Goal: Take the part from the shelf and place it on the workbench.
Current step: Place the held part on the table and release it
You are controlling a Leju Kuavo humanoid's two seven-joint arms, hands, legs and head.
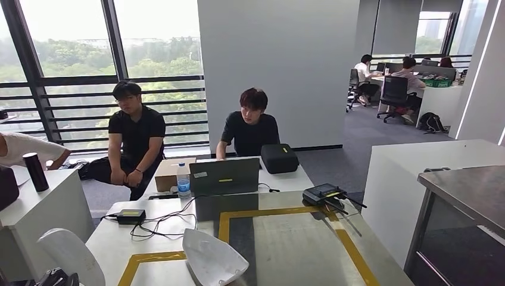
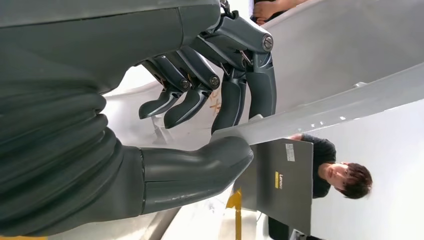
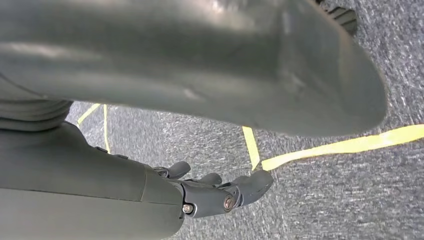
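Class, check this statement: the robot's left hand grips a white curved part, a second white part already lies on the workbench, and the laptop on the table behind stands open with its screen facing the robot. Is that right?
Not quite. The head view shows the laptop with its lid's back toward the robot, screen facing the seated person. The rest holds: the left robot hand grips a white curved part, and a second white part lies on the workbench.

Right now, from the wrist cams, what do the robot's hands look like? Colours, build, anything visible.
The left hand has a matte grey ribbed cover at the wrist, a thick smooth grey thumb, and darker segmented fingers with glossy, tapered tips and round silver pivot pins. The right hand matches: a grey shell and dark fingers with rounded tips and silver screws at the pivots. I see no markings on either.
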